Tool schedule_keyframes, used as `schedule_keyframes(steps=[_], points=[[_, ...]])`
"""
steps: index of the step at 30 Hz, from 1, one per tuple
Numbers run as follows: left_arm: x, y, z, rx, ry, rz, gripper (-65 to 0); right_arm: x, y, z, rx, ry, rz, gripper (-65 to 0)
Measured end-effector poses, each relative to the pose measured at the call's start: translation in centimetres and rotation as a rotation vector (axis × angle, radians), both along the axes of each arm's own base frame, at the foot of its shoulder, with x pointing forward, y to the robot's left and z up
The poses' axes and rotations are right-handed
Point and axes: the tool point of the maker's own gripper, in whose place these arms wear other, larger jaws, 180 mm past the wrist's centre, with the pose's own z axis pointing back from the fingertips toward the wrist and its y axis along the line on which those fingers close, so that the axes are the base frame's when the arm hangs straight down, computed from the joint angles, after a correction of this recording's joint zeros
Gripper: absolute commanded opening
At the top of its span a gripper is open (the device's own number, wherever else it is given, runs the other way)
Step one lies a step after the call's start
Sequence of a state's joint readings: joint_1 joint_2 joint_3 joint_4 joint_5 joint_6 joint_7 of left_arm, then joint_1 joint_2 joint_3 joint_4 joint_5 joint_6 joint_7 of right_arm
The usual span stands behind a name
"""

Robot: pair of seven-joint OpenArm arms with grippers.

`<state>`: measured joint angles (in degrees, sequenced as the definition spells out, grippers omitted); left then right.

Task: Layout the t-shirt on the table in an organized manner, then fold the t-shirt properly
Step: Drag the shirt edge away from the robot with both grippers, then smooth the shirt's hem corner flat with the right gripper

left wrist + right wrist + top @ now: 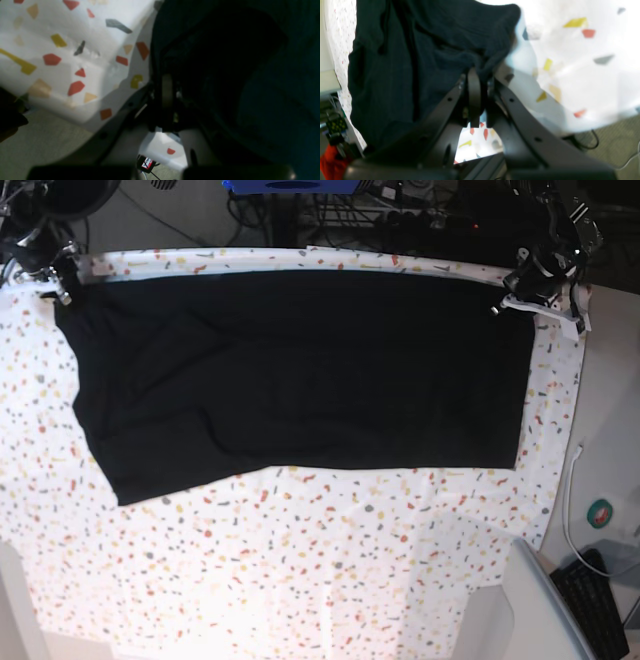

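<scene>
The black t-shirt (300,370) lies spread wide and fairly flat across the far half of the table (300,580), its near edge slanting and lower on the left. My left gripper (522,283) is at the shirt's far right corner; in the left wrist view it (166,86) is shut on the dark fabric (225,62) near the table edge (62,50). My right gripper (55,277) is at the far left corner; in the right wrist view it (474,76) is shut on a bunched edge of the shirt (420,50) over the speckled cloth (582,62).
A black keyboard (600,605) and a grey panel (535,600) sit off the table's near right corner, with a white cable (570,500) and a green disc (603,512). Cables and equipment (400,200) crowd the far edge. A red object (330,162) lies below the table edge.
</scene>
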<state>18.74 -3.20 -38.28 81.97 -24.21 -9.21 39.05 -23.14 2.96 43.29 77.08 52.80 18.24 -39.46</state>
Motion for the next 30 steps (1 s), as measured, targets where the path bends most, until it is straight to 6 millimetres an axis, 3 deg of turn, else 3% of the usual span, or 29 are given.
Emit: schedule_keyframes(steps=[1, 2, 4, 6, 11, 13, 15, 17, 20, 23, 26, 28, 30], points=[[0.0, 0.0, 0.0, 0.000, 0.000, 0.000, -65.0, -0.5, -0.2, -0.1, -0.001, 0.021, -0.015, -63.3], [0.0, 0.0, 0.0, -0.001, 0.000, 0.000, -62.9, -0.8, -0.2, 0.0, -0.007, 0.029, -0.018, -57.5], [-0.1, 0.0, 0.0, -0.001, 0.002, 0.001, -49.9, -1.1, 0.1, 0.4, -0.017, 0.024, -0.025, -44.9], [0.0, 0.1, 0.3, 0.004, -0.009, 0.002, -38.5, -1.0, 0.6, 1.1, -0.022, 0.012, -0.009, -36.5], [1.1, 0.8, 2.4, 0.050, -0.058, -0.009, -19.7, -1.0, -0.6, 3.5, -0.079, -0.042, -0.049, -37.4], [0.9, 1.9, 3.5, 0.065, -0.081, 0.025, -17.4, -1.8, -1.3, 4.4, -0.108, -0.043, -0.083, -37.2], [0.1, 4.8, 5.5, 0.128, -0.121, 0.111, -17.8, -1.5, -2.0, 5.7, -0.144, -0.064, -0.078, -37.2], [-1.0, 7.6, 7.6, 0.191, -0.147, 0.181, -17.8, 0.2, -3.2, 7.7, -0.232, -0.095, -0.032, -37.2], [-1.7, 9.7, 9.7, 0.246, -0.182, 0.236, -17.9, 4.2, -4.5, 10.4, -0.365, -0.155, 0.032, -36.3], [-0.1, 10.2, 10.6, 0.256, -0.205, 0.211, -18.3, 10.1, -0.8, 8.7, -0.369, -0.085, 0.290, -36.3], [1.6, 9.4, 10.9, 0.256, -0.226, 0.162, -25.0, 16.5, 2.3, 7.4, -0.340, -0.060, 0.421, -36.3], [1.6, 9.1, 10.7, 0.251, -0.219, 0.143, -28.1, 18.9, 2.5, 6.5, -0.358, -0.018, 0.446, -36.3], [0.9, 9.4, 10.6, 0.258, -0.204, 0.151, -29.9, 20.0, 1.6, 5.2, -0.390, 0.058, 0.458, -36.3]])
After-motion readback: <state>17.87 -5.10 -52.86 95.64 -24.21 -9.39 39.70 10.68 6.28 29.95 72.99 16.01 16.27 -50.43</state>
